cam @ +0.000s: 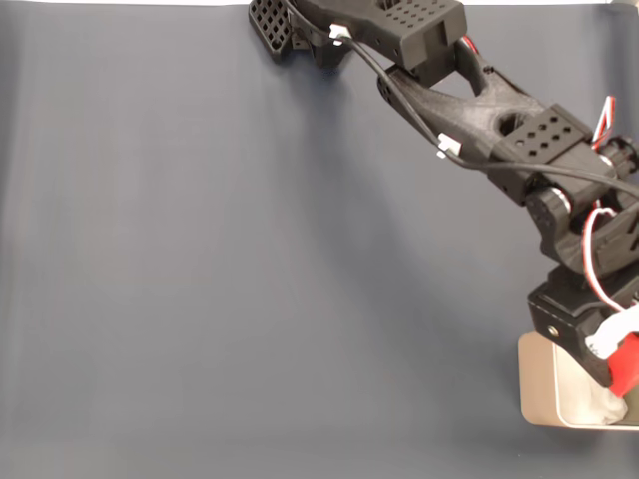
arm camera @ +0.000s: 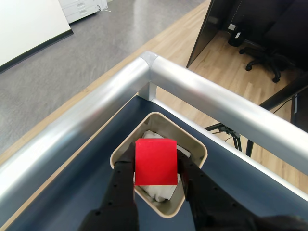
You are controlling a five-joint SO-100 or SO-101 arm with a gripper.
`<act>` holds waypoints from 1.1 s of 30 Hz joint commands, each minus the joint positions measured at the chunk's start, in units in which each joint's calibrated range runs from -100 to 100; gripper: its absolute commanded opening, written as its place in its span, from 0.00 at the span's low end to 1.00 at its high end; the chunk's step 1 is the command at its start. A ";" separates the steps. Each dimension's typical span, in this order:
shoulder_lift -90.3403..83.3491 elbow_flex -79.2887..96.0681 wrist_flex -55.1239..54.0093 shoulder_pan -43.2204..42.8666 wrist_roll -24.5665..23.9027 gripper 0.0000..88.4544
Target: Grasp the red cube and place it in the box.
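Dark blue-grey cloth (cam: 220, 279) covers the table, which is edged by a silver metal rail (arm camera: 202, 91) that turns a corner in the wrist view. Beyond the rail lie a grey floor and light wooden flooring, with a black office chair (arm camera: 262, 60) at the upper right.

In the fixed view the black arm (cam: 469, 100) reaches from the top edge down to the lower right, with red and white wires at its wrist. The gripper (arm camera: 156, 166) is closed on the red cube (arm camera: 155, 161), its two black fingers (arm camera: 122, 178) pressed against the cube's left and right faces in the wrist view. The cube is held above the box (arm camera: 197, 147), a beige container with rounded corners and white soft lining (arm camera: 159, 192) inside. In the fixed view the box (cam: 539, 384) sits at the lower right edge of the table, and the cube (cam: 626, 364) shows as a red patch over it beside white lining.
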 commanded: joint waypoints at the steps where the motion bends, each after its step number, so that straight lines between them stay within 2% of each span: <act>1: -1.10 -3.14 -2.01 -0.09 0.05 0.01; 10: -1.28 -3.14 -2.09 0.12 -0.20 0.03; 15: -1.97 -2.59 -1.85 0.12 -0.88 0.16; 26: -3.44 -2.68 0.20 0.40 -0.73 0.35; 33: -3.88 -2.87 0.29 0.47 -0.15 0.40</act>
